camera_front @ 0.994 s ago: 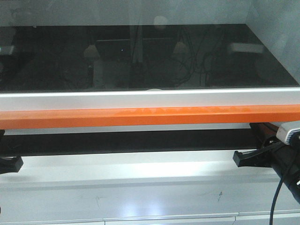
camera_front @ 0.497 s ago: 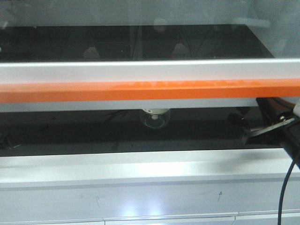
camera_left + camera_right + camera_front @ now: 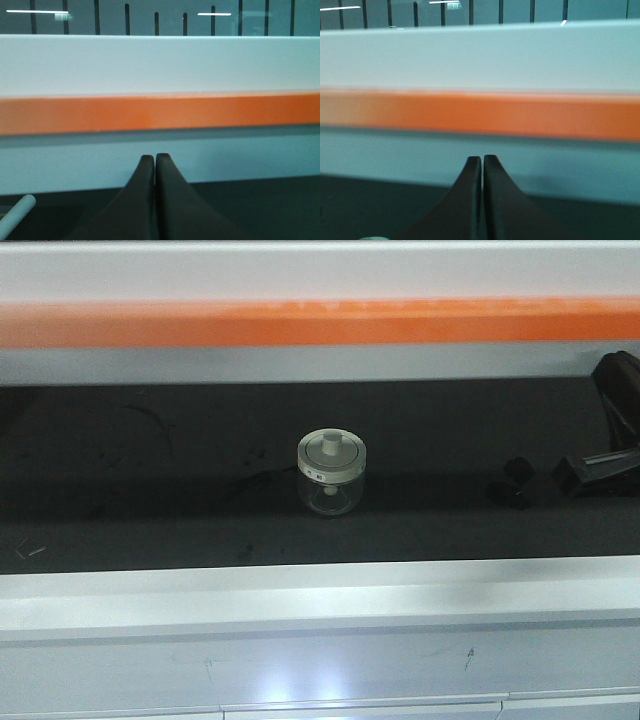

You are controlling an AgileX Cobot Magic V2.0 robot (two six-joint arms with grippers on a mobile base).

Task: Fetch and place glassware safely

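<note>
Black matte counter [image 3: 150,500] inside a white cabinet, its opening bounded above by a white sash bar with an orange stripe [image 3: 320,322] and below by a pale front ledge [image 3: 320,600].

Item 1: small squat clear glass jar [image 3: 331,490] with a round cream-white knobbed lid [image 3: 331,453]. Upright at mid-counter, about midway between the left and right edges. Nothing touches it.

Item 2: left tool [image 3: 155,159]. Black fingers pressed together, holding nothing, facing the striped bar.

Item 3: right tool [image 3: 482,159]. Fingers closed to a hairline gap, empty. Its dark body shows at the counter's right edge, well apart from the jar.

Hazards, as judged:
- An approach with the fingers closed would shove or topple the jar.
- Either arm may strike the bar overhead on entry.
- Gripping the lid alone could lift it off and drop the glass.
- Smooth curved glass may slip from an off-centre pinch.
</note>
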